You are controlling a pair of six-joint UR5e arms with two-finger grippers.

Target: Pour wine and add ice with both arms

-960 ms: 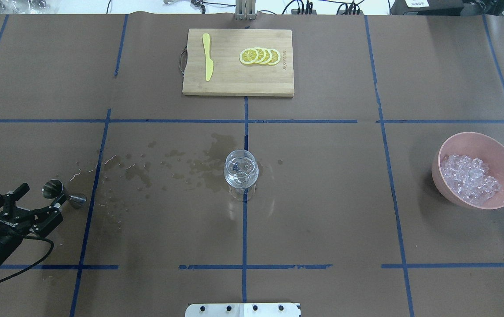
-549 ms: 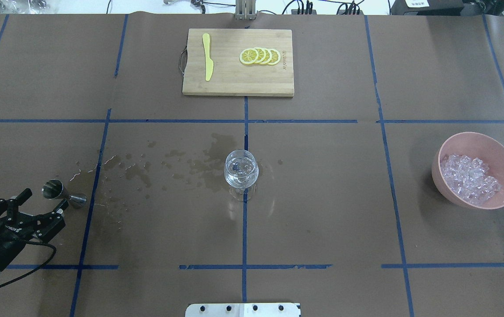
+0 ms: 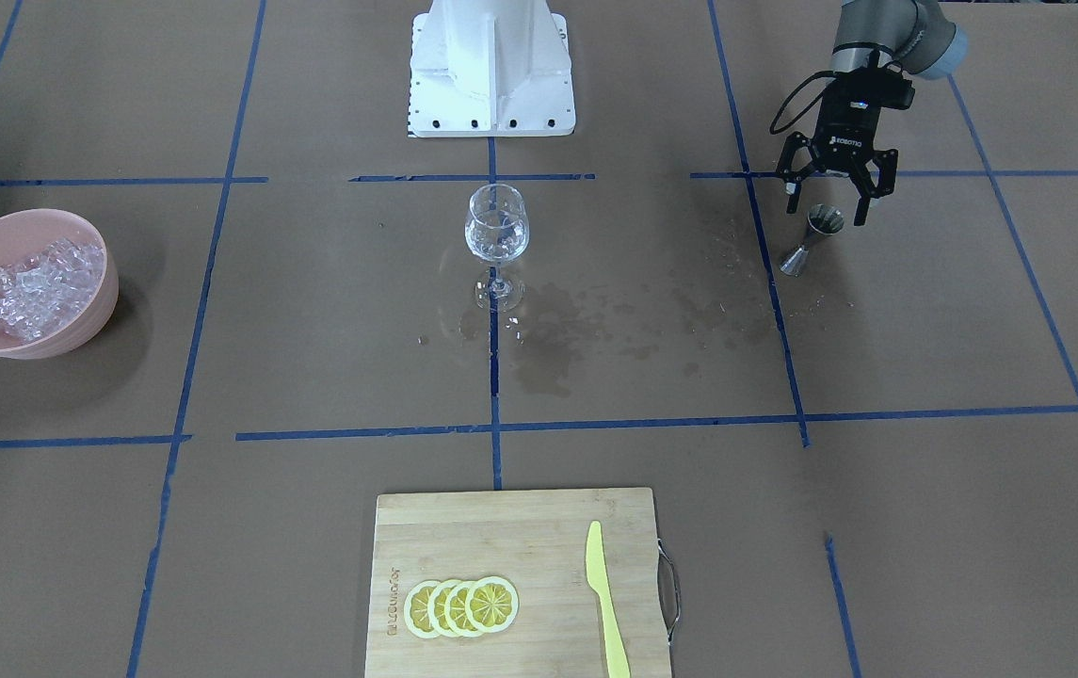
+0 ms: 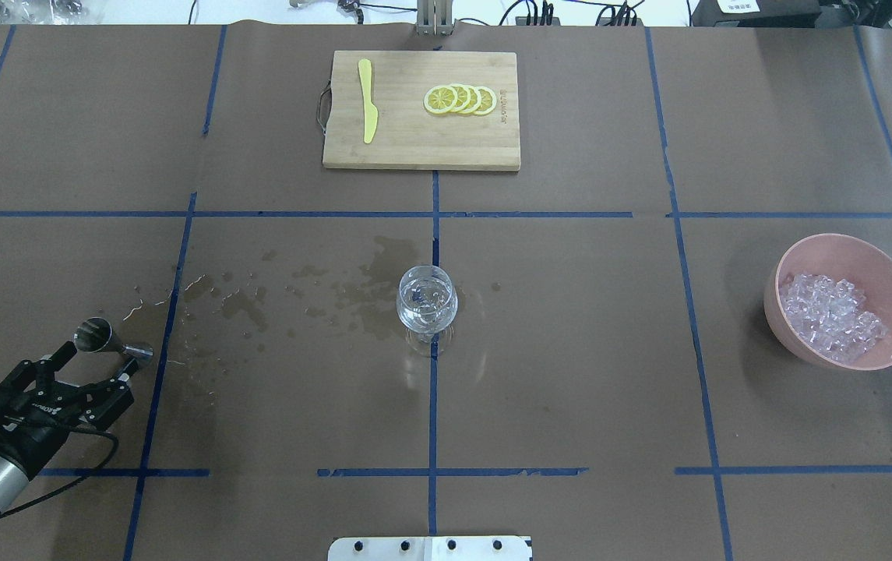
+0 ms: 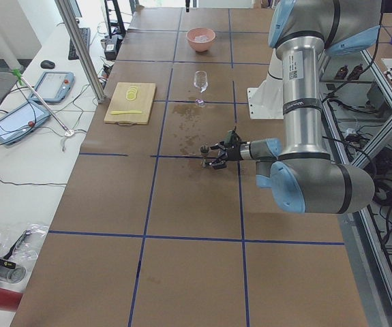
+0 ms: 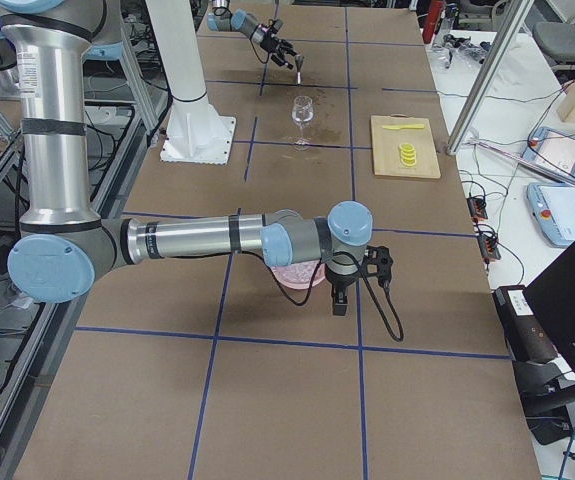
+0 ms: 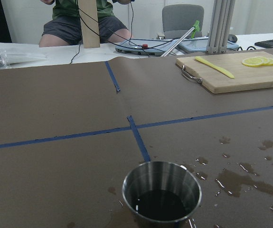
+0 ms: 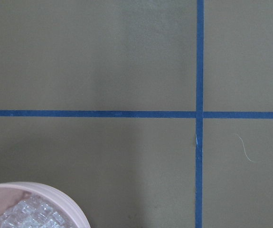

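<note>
**Open left gripper at the jigger; ice waiting in its bowl**

Nearest the robot, on its left side, the left gripper sits low over the brown paper with its jaws spread and nothing held. Just beyond its fingertips a steel jigger stands upright. The wine shows as a dark pool in the jigger's cup.

Wet stains trail from there to the table's middle. A stemmed glass stands upright there, and something glints inside it; I cannot tell how much liquid it holds.

Well off to the robot's right, a pink bowl stands upright, holding the ice in a heap.

Farthest away is a cutting board with lemon slices and a yellow knife.

The step in hand looks like the jigger handling for the pour. A grasp would call for closing on the jigger's narrow waist and keeping it level on the way to the glass. No ice seems to be added yet.

Only the left wrist view looks down into the jigger and shows the liquid. Only the side views show the right gripper, which hangs above the bowl. It is open. The right wrist view shows just the bowl's rim and a few cubes in its lower left corner.
</note>
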